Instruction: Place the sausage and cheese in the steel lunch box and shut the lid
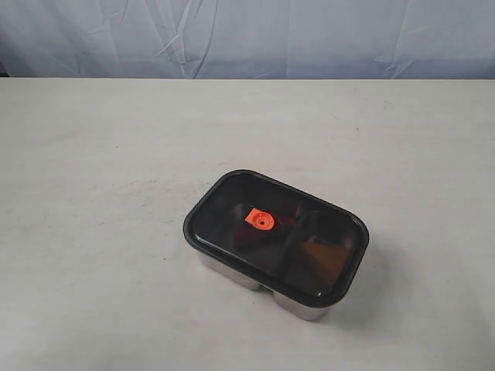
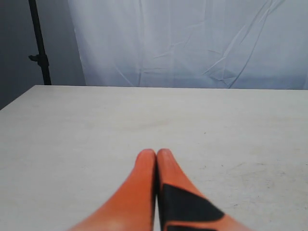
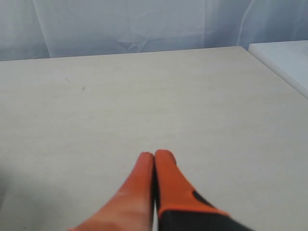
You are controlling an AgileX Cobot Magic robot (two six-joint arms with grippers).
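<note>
We see a pale, off-white worktop [image 1: 116, 154], matte, with faint scuffs and a few small dark specks. Resting directly on it is the steel lunch box [image 1: 232, 272], standing flat a little right of the middle and in the lower half of the exterior view. It is turned at an angle to the worktop's far edge. Its shiny wall meets the surface, and its dark lid [image 1: 224, 202] sits closed on top. In both wrist views we see the same pale surface running back to its far edge.

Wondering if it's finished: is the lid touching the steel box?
Touching. The exterior view shows the lid seated on the box, its dark rim wrapping the top of the steel walls with no gap.
</note>
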